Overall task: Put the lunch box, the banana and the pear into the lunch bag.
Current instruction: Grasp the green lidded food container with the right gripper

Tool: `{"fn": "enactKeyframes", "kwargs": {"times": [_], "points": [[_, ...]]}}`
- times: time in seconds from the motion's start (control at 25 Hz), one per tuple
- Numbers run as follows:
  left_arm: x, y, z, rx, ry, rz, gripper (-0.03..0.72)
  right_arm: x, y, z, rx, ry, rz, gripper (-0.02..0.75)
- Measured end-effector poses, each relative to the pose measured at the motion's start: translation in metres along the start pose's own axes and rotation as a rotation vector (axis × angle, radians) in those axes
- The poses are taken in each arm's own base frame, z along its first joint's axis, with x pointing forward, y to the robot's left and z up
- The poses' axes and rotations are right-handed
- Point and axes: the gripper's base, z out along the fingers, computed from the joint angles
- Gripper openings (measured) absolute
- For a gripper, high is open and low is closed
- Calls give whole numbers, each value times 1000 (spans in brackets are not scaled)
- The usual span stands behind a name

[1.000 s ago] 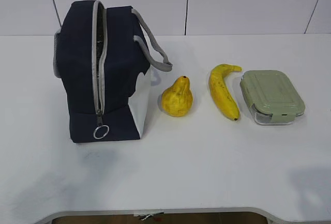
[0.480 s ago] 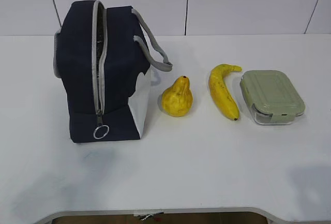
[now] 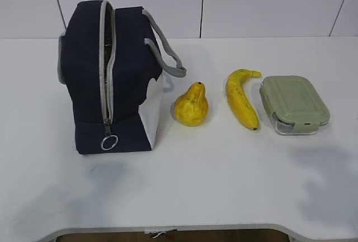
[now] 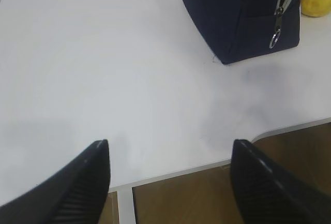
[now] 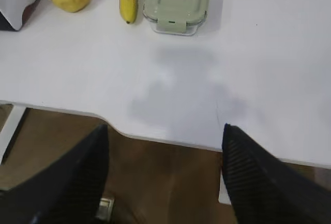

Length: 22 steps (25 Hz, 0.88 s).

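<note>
— White table (image 3: 184,197) and pale wall panels are seen across the exterior view. What is found on the table?

— Four things are laid in a row. At the left, the navy lunch bag (image 3: 92,85) is stood upright, its grey zipper run down the front to a metal ring pull (image 3: 109,142). Just beside its white side panel, the pear (image 3: 191,105) is set, neck up. Next the banana (image 3: 241,99) is laid, and close to its right the lunch box (image 3: 295,105), green lid clipped on.

— How are the claws held?

— The left gripper (image 4: 168,177) is spread wide with nothing between its fingers, above the table's near edge, the bag ahead of it. The right gripper (image 5: 165,167) is likewise released and unloaded, over the front edge, well apart from the lunch box.
</note>
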Motion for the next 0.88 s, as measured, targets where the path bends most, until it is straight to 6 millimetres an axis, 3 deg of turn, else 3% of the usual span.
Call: {"fn": "enactKeyframes", "kwargs": {"times": [0.44,0.88], "points": [[0,0,0,0,0,0,555,-62,-3,33,-15,247,-43,540],[0,0,0,0,0,0,555,-81,-2,90,-59,481,-14,540]]}}
